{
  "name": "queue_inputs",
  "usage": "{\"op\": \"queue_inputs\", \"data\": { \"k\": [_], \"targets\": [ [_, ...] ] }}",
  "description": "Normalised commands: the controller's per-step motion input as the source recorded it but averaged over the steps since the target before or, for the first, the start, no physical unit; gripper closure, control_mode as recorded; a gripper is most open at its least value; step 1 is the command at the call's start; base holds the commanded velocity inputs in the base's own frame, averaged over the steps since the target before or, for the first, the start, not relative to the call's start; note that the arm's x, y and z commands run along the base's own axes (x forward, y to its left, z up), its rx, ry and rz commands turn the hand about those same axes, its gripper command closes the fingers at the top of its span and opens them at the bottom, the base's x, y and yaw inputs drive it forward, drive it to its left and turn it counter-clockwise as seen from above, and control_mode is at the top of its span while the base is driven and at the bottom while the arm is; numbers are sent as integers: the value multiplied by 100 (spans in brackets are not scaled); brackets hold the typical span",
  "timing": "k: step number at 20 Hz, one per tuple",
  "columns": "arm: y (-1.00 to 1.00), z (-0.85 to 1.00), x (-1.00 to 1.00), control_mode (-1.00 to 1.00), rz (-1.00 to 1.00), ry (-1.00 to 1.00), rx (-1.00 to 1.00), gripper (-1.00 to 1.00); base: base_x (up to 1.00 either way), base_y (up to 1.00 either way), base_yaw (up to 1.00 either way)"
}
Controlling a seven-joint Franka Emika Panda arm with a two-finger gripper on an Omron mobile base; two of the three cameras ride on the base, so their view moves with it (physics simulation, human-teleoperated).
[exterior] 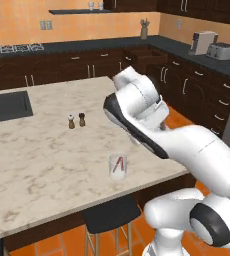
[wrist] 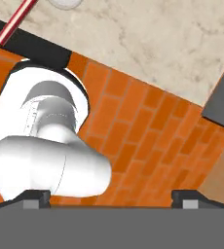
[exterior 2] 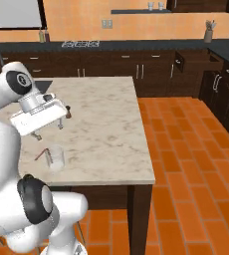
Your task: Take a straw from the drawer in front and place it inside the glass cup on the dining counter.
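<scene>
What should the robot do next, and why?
Probably just draw the arm back and stop. The straw already leans inside the glass cup on the dining counter, and the tool is open above it, holding nothing.

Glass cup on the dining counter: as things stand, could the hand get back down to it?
Probably yes. The glass cup stands near the dining counter edge with the straw inside, nothing crowding it. The hand, open, sits just above and beside it; the shakers are well apart.
</scene>
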Motion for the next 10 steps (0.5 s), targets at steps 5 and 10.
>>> {"op": "queue_inputs", "data": {
  "k": [5,10],
  "targets": [
    [-97,0,-31,-100,4,1,47,-100,0,0,0],
    [-77,0,-2,-100,6,0,29,-100,0,0,0]
  ]
}}
